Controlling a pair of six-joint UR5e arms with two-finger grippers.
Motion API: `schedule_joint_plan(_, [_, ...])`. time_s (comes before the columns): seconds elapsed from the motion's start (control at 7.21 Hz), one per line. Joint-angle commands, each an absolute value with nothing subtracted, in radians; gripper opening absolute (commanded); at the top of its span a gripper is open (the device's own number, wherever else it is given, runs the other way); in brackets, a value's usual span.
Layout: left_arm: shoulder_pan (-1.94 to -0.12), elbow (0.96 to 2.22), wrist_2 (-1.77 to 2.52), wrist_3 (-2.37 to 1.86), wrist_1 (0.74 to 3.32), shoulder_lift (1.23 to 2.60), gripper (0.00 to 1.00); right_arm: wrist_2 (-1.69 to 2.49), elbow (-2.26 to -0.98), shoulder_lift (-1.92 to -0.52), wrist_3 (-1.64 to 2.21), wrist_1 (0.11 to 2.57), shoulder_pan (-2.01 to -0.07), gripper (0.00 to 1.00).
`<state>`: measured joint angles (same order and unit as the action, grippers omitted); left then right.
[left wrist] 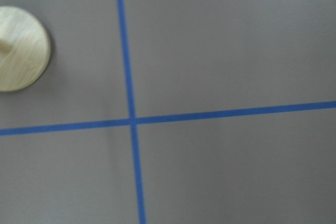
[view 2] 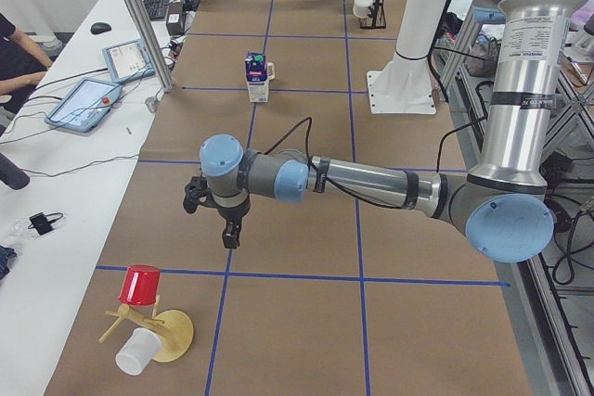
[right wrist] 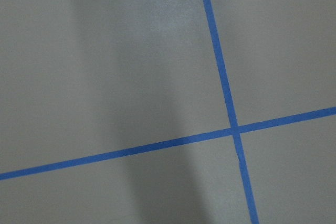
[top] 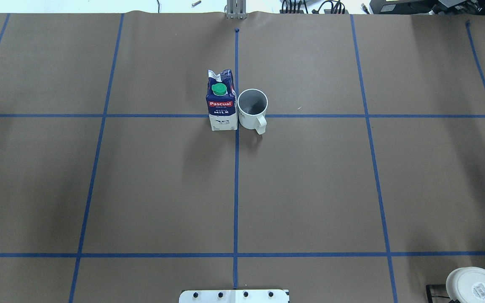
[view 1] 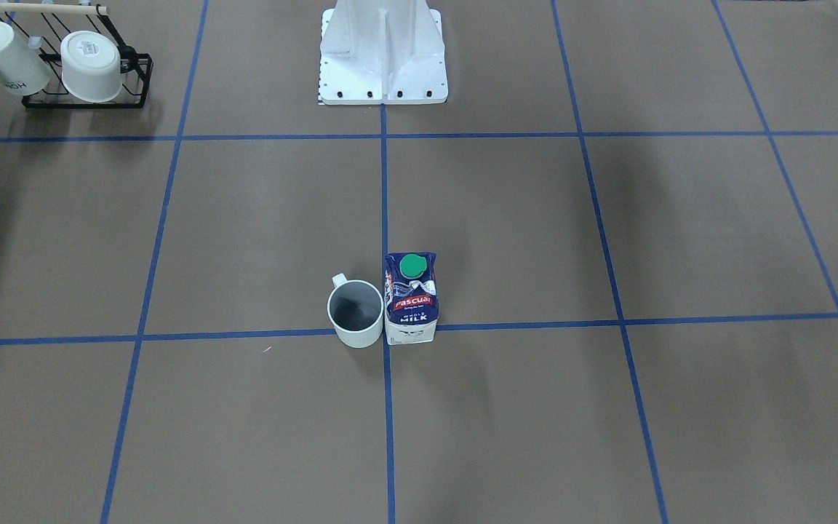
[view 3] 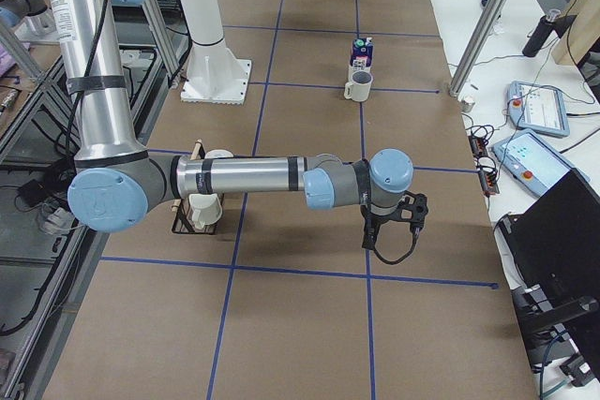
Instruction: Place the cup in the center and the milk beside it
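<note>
The cup [view 1: 354, 313] stands upright just beside the centre tape crossing [view 1: 387, 330] of the worktop [view 1: 608, 437], on the robot's right of it. Its dark inside faces up and its loop handle points back towards the robot. The Pascual milk carton [view 1: 410, 298] stands upright on the robot's left of that same crossing, green cap on top and foot on the cross line. Cup and carton are side by side. They may be touching, but I cannot tell whether a sliver of gap lies between them.

Both arms are well apart from the crossing. The left tool [view 2: 223, 220] hangs over bare paper towards the robot's left end. The right tool [view 3: 394, 231] hangs likewise towards the robot's right end. Each shows only in a side view, so I cannot tell how far open either one is. No object is visible in or under either, and the wrist cameras show only paper and blue tape, plus a round wooden base [left wrist: 21, 48] at the edge of the left one.

Judged from this layout, both placements look done: cup at the centre, milk beside it. The next move calls for little. The arms should stay clear of the crossing and avoid any sweep that could nudge the tall, tippable carton.
</note>
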<state>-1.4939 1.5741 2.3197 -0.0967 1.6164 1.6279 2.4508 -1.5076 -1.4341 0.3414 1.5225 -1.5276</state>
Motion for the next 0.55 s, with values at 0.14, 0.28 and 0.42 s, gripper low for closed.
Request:
schedule_joint_plan(0.14, [-1.556,1.574,2.325,-0.121,1.612,1.612,0.98,2.401,-1.520,-1.439,0.224,1.663,-1.552,1.00])
schedule_joint_plan(0.28, [-1.572,1.584,2.359,-0.121,1.606,1.612,0.98,2.358,-1.514,-1.454,0.174,1.670,-1.551,1.00])
schedule_joint_plan(0.42, [-1.577,1.598,2.361,-0.123,1.606,1.612,0.98,2.350,-1.514,-1.468,0.148,1.671,-1.560,1.00])
